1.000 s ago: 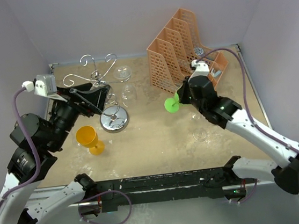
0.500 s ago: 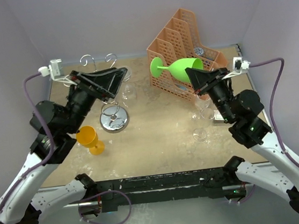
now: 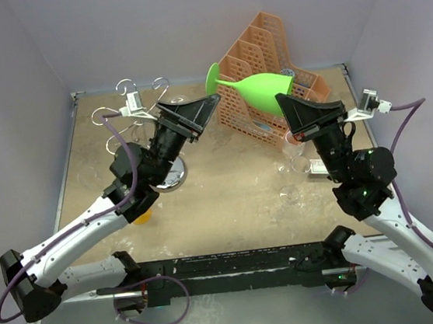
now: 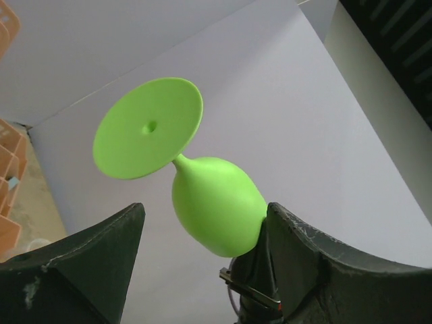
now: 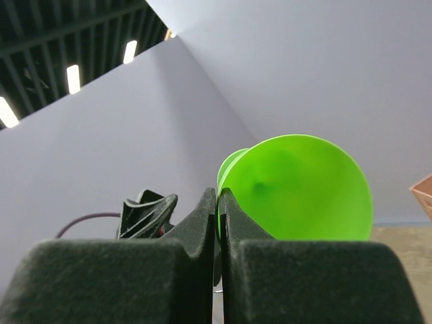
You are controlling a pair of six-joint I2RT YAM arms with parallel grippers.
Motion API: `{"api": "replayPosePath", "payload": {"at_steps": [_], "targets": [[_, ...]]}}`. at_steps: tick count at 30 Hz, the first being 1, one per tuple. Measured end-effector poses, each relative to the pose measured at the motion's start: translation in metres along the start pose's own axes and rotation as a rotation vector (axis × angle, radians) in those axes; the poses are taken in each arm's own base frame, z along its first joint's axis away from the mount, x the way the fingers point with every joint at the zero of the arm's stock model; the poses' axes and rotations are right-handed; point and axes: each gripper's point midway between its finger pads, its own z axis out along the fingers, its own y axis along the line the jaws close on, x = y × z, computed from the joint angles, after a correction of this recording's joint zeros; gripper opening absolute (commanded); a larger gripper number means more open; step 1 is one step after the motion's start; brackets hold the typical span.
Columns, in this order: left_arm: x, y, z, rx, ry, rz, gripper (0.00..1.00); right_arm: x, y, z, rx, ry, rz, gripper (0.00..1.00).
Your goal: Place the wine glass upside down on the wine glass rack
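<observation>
The bright green wine glass (image 3: pixel 259 89) lies roughly level in the air, foot (image 3: pixel 212 78) to the left and bowl to the right. My right gripper (image 3: pixel 287 105) is shut on its rim; in the right wrist view the gripper (image 5: pixel 217 194) pinches the edge of the glass (image 5: pixel 304 189). My left gripper (image 3: pixel 199 113) is open and points at the foot from the left, without touching. In the left wrist view the glass (image 4: pixel 216 202) sits beyond the gripper (image 4: pixel 206 210), not between the fingers. The silver wine glass rack (image 3: pixel 135 99) stands at the back left, its round base (image 3: pixel 173 176) partly hidden by my left arm.
An orange mesh file organiser (image 3: pixel 255 52) stands at the back, right behind the held glass. A yellow goblet (image 3: pixel 140 215) peeks out under my left arm. Clear glasses (image 3: pixel 291 194) stand on the table near my right arm. Walls close in on three sides.
My right arm has lifted the green glass off the table and tipped it level. My left gripper has swung right from the rack towards the glass's foot.
</observation>
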Motion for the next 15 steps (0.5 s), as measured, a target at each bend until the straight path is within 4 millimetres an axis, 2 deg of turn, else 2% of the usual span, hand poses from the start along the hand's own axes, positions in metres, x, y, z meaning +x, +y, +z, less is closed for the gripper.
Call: {"api": "replayPosePath", "payload": {"at_steps": [3,6,9,15], "targets": [[0.004,-0.01,0.001,0.018,-0.034,-0.04,0.73,0.001,0.006,-0.001,-0.034,-0.005,0.053,0.0],[-0.004,-0.016,0.001,0.029,-0.093,-0.064,0.66,0.006,0.008,-0.003,-0.055,0.009,0.091,0.0],[-0.012,-0.013,0.001,0.019,-0.147,-0.089,0.58,0.014,0.012,-0.004,-0.085,0.029,0.138,0.0],[-0.018,0.0,0.003,-0.016,-0.213,-0.126,0.51,0.03,0.014,-0.003,-0.116,0.082,0.195,0.0]]}}
